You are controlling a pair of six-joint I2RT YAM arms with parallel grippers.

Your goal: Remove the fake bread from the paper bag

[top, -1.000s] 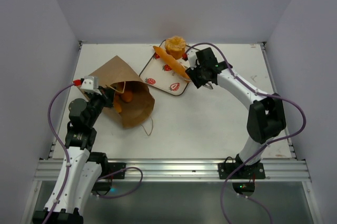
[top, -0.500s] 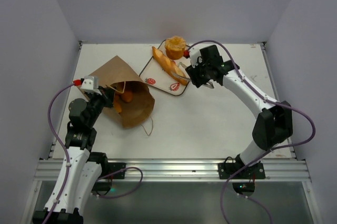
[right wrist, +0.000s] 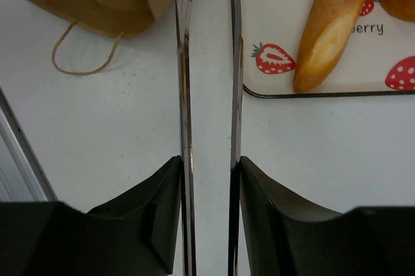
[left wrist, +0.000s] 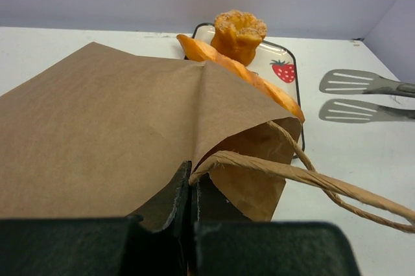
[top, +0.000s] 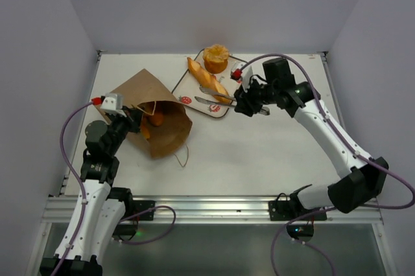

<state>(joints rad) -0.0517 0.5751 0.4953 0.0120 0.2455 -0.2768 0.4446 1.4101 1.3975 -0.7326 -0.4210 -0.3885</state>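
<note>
The brown paper bag (top: 146, 98) lies on its side at the left, mouth facing right, with orange bread pieces (top: 154, 119) showing inside. My left gripper (top: 130, 122) is shut on the bag's mouth edge (left wrist: 190, 179) next to a cord handle (left wrist: 311, 179). The baguette (top: 207, 80) and the round ruffled bun (top: 215, 57) rest on the strawberry-print tray (top: 187, 88). My right gripper (top: 249, 102) holds metal tongs (right wrist: 183, 62); their blades are apart and empty, tips near the tray's near edge. The baguette (right wrist: 331, 23) lies just behind the tongs.
The bag's loose cord handle (top: 183, 156) trails on the table toward the front. The tray sits at the back centre, touching the bag's far corner. White walls enclose the table on three sides.
The baguette has been set down on the tray. My right gripper with the tongs has moved up. The left gripper has kept its hold on the bag.
</note>
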